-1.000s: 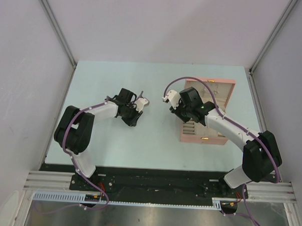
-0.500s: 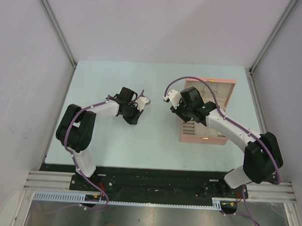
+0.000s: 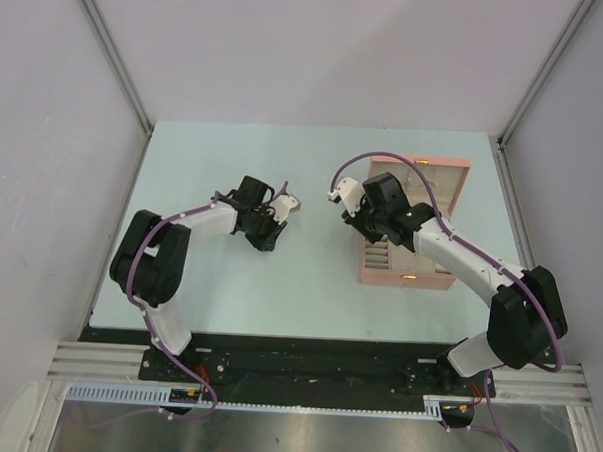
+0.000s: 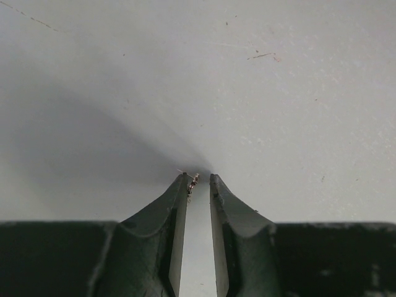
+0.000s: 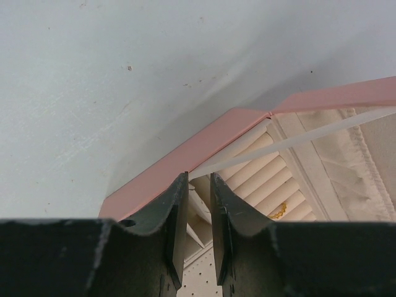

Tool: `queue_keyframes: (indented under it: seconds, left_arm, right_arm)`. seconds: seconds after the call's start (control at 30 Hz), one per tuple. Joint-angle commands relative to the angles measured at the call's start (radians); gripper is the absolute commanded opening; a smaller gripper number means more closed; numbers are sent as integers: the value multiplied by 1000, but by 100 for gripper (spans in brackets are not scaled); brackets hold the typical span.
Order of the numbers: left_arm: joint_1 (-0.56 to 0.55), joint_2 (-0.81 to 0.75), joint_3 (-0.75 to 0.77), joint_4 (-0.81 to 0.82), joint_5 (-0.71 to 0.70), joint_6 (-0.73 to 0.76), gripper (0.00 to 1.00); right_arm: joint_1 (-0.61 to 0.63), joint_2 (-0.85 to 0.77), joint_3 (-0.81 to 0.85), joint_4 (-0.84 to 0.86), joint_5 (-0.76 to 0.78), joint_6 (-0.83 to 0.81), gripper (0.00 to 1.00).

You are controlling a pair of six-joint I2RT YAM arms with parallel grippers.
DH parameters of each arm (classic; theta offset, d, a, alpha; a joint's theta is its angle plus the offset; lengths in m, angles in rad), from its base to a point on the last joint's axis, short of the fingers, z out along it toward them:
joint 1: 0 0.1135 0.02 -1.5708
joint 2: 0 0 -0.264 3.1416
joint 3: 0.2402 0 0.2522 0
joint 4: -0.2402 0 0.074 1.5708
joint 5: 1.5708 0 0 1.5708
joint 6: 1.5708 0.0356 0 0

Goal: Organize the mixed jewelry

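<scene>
A pale blue table (image 3: 315,157) sits between plain white walls (image 3: 319,47), under seemingly even light.

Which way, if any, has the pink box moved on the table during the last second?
No. The pink box sits just as close to the right edge of the table as before, lid open.
</scene>
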Motion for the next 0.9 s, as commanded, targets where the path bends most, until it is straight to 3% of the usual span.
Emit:
queue_keyframes:
  seconds: [0.0, 0.3, 0.4, 0.5, 0.63, 0.87]
  left_arm:
    - [-4, -23, -30, -31, -10, 37, 27]
    - [-4, -11, -36, -26, -31, 51, 23]
    - [-4, -2, -41, -23, -33, 56, 18]
    - [-4, 6, -36, -31, -13, 56, 5]
    - [-3, -2, -17, -66, 65, 48, 0]
    - [-4, -32, 141, -237, 366, -15, 0]
  right_arm:
    - [-4, -41, 1, -5, -5, 8, 25]
    - [-7, -47, -4, -8, -2, 6, 25]
    - [-9, -49, -7, -6, -3, 9, 25]
    - [-10, -49, -10, -3, -5, 11, 25]
    - [-15, -52, -15, -5, -5, 12, 25]
    - [-105, -98, -15, 4, -92, 44, 24]
